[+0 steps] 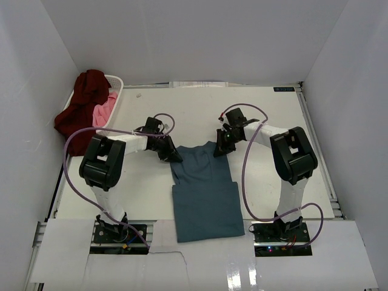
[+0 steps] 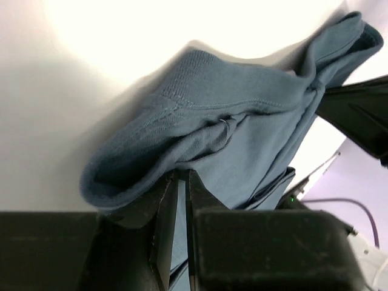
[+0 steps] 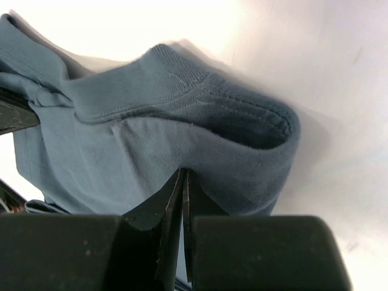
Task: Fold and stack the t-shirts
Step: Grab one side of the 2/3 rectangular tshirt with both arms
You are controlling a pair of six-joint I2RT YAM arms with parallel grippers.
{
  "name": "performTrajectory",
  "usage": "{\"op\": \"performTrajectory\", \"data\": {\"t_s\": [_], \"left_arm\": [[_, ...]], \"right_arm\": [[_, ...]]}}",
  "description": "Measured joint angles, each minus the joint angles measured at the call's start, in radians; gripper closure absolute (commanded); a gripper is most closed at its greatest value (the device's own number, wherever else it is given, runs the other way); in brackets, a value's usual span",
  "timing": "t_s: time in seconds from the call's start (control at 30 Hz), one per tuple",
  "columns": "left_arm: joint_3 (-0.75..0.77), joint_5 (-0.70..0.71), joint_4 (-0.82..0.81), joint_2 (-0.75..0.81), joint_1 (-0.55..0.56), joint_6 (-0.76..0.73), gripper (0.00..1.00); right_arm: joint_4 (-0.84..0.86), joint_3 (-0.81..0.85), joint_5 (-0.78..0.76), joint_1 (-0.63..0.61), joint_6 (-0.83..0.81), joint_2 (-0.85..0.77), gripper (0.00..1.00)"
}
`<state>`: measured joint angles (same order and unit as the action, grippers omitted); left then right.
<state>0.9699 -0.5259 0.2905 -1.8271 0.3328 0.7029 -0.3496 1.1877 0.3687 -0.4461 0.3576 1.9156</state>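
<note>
At the far left corner of the white desk [image 1: 273, 121], a white plastic laundry basket [image 1: 116, 85] is seen. A dark maroon red t-shirt [image 1: 82, 109] is draped over its rim, and a pink t-shirt [image 1: 107, 112] is bunched beside the maroon cloth. The left arm [image 1: 103, 160] is bent at the elbow and reached inward. Its jaws are clamped on a fold at the left shoulder of a soft, dusty teal-blue t-shirt [image 1: 203, 203]. This shirt is laid mid-desk between the arms. Its near part is flattened into a neat rectangle close to the near edge, and its far part is narrowed and gathered up to both jaws. A ribbed collar and stitched seams are curled over the fingertips in the wrist views. The right arm [image 1: 291, 157] is posed as a mirror of the left, its jaws pressed together on the right shoulder fold. Open desk surface is left beyond the collar and on either side, bounded by pale walls.
</note>
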Motion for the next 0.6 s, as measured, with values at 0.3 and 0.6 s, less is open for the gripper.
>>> {"op": "performTrajectory", "data": {"t_s": [0.3,0.6], "left_arm": [[0.403,0.15,0.061,-0.241,-0.004,-0.032,0.76],[0.677,0.266,0.14,-0.39,-0.025,-0.046,0.74]], "right_arm": [[-0.015,0.225,-0.027,0.042,-0.001,0.149,0.92],[-0.045,0.455,-0.045,0.099,-0.001,0.291,0.9]]}}
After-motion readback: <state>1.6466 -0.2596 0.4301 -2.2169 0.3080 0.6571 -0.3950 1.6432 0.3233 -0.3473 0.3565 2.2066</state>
